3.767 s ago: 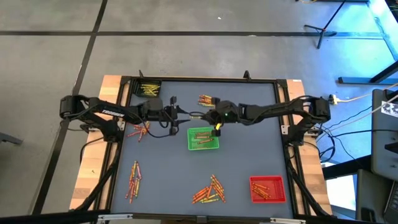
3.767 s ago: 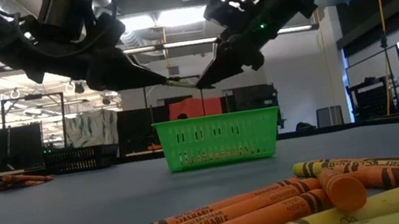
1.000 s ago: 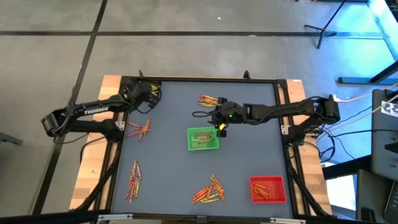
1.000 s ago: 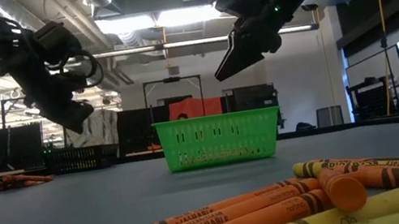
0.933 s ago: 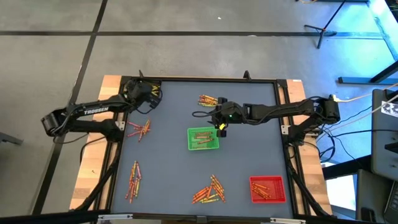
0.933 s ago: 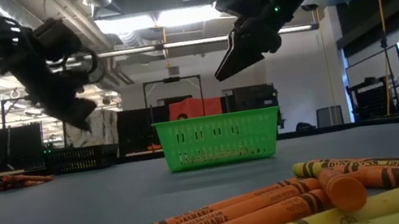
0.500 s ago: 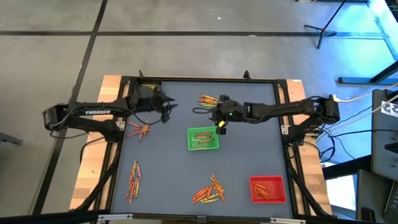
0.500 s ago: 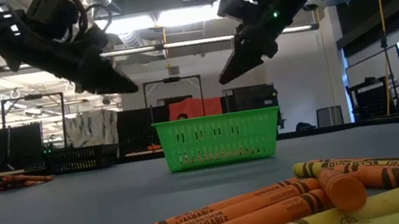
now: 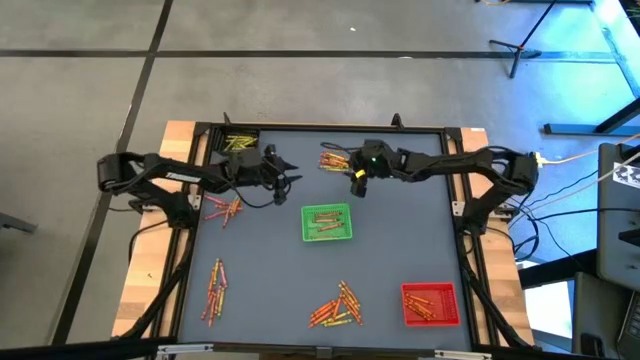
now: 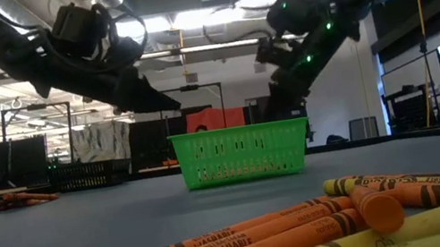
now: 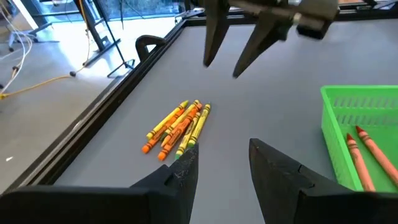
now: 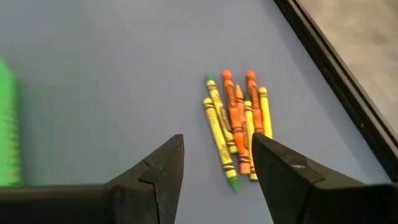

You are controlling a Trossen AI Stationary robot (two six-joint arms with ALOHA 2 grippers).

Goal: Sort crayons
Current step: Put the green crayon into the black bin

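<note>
A: Since a second ago, left gripper has swung from the 11 o'clock corner toward centre; right gripper moved back over the far crayons.

B: High view?

A: Grey-blue table, concrete floor around. Green tray central; red tray at 5 o'clock. More piles at 6, 7 and 9 o'clock.

B: Low view?

A: Workshop room, ceiling lights. Orange and yellow paper-wrapped sticks in the foreground.

B: Wrists?

A: Left fingers parted, empty; orange crayons lie in the tray. Right fingers parted, empty, over an orange-yellow-green cluster.
</note>
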